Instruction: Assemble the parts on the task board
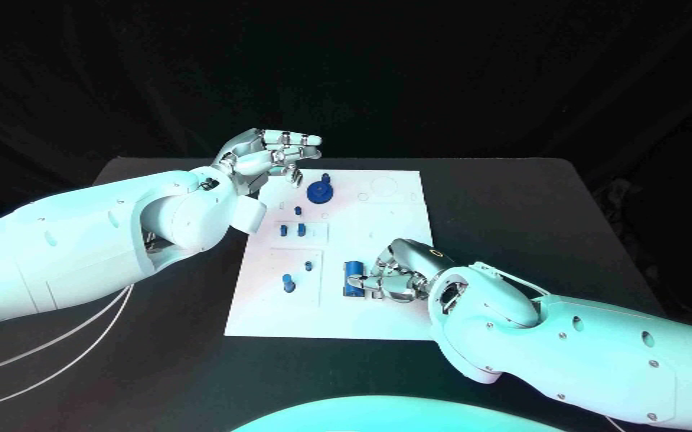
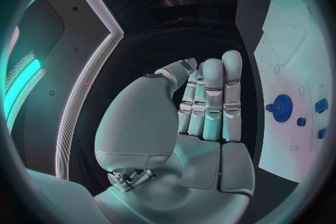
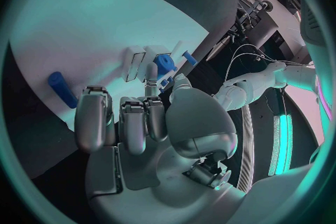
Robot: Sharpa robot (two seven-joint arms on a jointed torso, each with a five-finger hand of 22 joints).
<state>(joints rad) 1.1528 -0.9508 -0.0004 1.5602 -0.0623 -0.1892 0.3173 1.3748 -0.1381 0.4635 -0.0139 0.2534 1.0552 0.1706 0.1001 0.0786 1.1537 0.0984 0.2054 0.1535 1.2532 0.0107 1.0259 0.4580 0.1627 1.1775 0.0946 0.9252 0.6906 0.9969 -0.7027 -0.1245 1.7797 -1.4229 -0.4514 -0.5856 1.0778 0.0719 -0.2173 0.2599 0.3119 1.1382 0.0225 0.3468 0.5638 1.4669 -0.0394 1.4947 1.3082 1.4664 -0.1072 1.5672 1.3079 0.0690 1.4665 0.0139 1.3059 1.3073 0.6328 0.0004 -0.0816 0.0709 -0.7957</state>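
On the black bench point(image 1: 548, 212) lies the white task board point(image 1: 389, 242), a flat plate carrying faint outlined shapes; no writing or label on it can be read. Near the board's far edge sits a blue gear-like part point(image 1: 320, 191), also seen in the left wrist view as a toothed disc with a small knob at its side point(image 2: 282, 107). Below it toward the middle are a few small blue pieces point(image 1: 299, 231), and further toward the near edge two more small blue parts point(image 1: 294, 283) rest on the board. The left hand point(image 1: 274, 155) hovers over the board's far left corner, near the gear but not touching it; its fingers point(image 2: 212, 98) are held straight and pressed side by side, with the thumb folded in front of them, and nothing lies in it. The right hand point(image 1: 392, 277) sits low over the board's near right area, its fingers curled beside a blue cylinder part point(image 1: 353, 281); the hand appears to pinch this cylinder, though the contact is partly hidden. The right wrist view shows a blue rod point(image 3: 61, 89) lying on the board apart from the fingers point(image 3: 94, 120).
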